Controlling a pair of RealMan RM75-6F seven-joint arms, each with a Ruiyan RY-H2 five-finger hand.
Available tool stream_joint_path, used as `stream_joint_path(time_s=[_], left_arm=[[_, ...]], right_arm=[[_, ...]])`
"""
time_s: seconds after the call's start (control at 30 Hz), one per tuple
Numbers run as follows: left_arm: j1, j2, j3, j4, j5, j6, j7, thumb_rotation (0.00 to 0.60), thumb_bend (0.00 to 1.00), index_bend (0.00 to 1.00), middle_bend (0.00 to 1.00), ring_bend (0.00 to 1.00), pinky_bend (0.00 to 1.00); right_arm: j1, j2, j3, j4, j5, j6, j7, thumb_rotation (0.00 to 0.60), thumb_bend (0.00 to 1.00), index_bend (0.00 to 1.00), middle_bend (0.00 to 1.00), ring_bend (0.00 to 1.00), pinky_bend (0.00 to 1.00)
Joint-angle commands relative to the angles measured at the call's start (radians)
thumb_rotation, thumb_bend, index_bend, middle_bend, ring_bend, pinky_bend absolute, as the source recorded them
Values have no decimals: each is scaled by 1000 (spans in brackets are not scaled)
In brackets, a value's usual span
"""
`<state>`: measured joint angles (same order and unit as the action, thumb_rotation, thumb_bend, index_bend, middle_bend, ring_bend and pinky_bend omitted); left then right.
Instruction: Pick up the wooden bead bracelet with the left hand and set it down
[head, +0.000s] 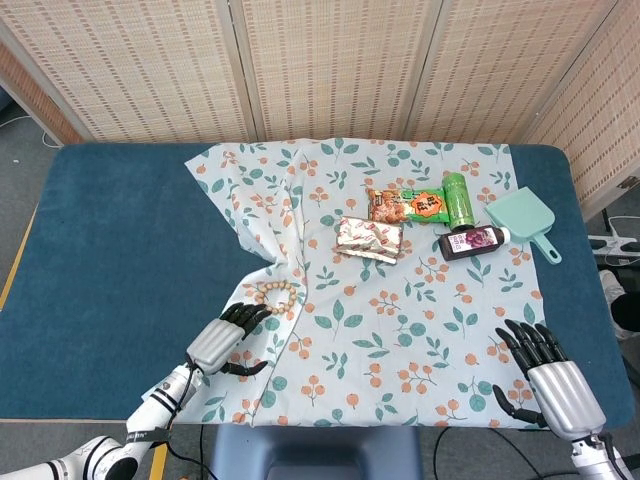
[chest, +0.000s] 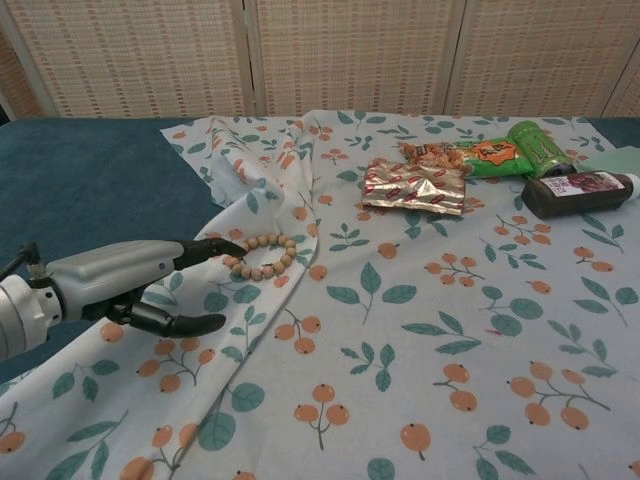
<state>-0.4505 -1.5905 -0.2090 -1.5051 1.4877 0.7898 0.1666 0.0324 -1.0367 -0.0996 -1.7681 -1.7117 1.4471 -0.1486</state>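
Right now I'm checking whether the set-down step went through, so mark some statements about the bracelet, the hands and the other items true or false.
1. The wooden bead bracelet lies on the patterned cloth. True.
2. The left hand holds the bracelet off the table. False: its fingers are stretched out and apart, tips right next to the bracelet, holding nothing.
3. The right hand holds the dark bottle. False: it rests empty at the near edge of the cloth, far from the bottle.
4. The green can lies beside the orange snack packet. True.
5. The silver packet sits on top of the bracelet. False: the two are well apart on the cloth.
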Motion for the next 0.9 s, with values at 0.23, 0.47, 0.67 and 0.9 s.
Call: stream_joint_path(time_s=[0.23, 0.47, 0.67, 0.9], left_arm=[[-43, 21, 47, -4, 8, 58, -12, 44, 264, 0, 0, 0, 0], [17, 72, 106, -33, 192, 336, -46, 273, 367, 0, 0, 0, 0], [111, 177, 194, -34, 259, 490, -37, 426, 380, 0, 0, 0, 0], [271, 210, 240, 130, 241, 736, -142, 561, 379, 0, 0, 0, 0]], right_arm=[[2, -3, 2, 1, 4, -7, -4, 277, 367, 0, 0, 0, 0], [-2, -9, 9, 4, 5, 7, -7, 278, 367, 0, 0, 0, 0], [-9, -22, 23, 20, 12, 30, -20, 278, 367, 0, 0, 0, 0], [-23, -69, 47, 41, 16, 70, -75, 278, 367, 0, 0, 0, 0]])
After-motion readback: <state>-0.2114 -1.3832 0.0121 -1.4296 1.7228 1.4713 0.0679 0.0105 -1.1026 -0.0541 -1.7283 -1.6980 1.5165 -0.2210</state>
